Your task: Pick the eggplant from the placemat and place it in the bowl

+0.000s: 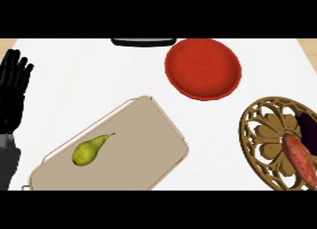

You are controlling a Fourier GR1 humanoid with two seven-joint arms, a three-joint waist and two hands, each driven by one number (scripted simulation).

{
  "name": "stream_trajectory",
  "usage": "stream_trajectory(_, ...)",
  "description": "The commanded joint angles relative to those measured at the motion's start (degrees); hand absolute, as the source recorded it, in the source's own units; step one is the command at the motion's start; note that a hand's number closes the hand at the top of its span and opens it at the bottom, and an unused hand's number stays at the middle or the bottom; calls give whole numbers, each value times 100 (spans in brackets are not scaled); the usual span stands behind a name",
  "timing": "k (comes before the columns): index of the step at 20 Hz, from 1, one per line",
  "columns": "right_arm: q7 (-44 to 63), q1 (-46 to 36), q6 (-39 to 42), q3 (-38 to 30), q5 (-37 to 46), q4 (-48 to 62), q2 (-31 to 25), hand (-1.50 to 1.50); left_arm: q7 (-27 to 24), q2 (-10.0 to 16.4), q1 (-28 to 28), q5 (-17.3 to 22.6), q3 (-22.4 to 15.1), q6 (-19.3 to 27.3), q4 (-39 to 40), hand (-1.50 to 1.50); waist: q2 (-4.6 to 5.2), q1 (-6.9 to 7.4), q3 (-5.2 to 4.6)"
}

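Left hand [8,96] open, fingers up, left edge. Eggplant [313,133] on placemat [246,129], long axis near-to-far, narrow end far.

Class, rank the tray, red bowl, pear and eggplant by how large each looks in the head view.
1. tray
2. red bowl
3. pear and eggplant: they look alike in size, and the eggplant reaches the picture's edge, so they are left unranked.

Bare bench [75,85] wide open at upper left, and in the lane between tray [141,134] and red bowl [203,68]. Narrower gap from bowl to wooden mat [262,134], right. On mat, reddish root [300,157] lies just beside eggplant [313,132]. Dark object [143,42] at top edge.
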Motion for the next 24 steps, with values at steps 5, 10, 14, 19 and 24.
stream_trajectory(5, -368, -390, -203, 464, 887, 763, 744, -150, 273, -121, 85, -122, 74, 48, -276, 0, -7, -6, -1)
stream_trajectory(10, -884, -1000, -167, 531, 1369, 1711, 727, -150, 260, -153, -134, -156, 148, -57, -73, 0, 2, 8, -1)
stream_trajectory(14, -1155, -1052, -624, 677, 1688, 2081, 1157, -150, 43, -266, 369, -307, 107, -88, -453, 0, -7, 19, 0)
stream_trajectory(19, -1362, -1151, -980, 840, 1850, 2236, 1590, -150, -14, -259, -100, -342, 190, -171, 57, 0, 3, -12, -1)
stream_trajectory(24, -1737, -1059, -1106, 852, 2110, 2472, 1465, -150, 212, -281, 535, -180, 319, -316, -636, 0, -14, 5, -1)
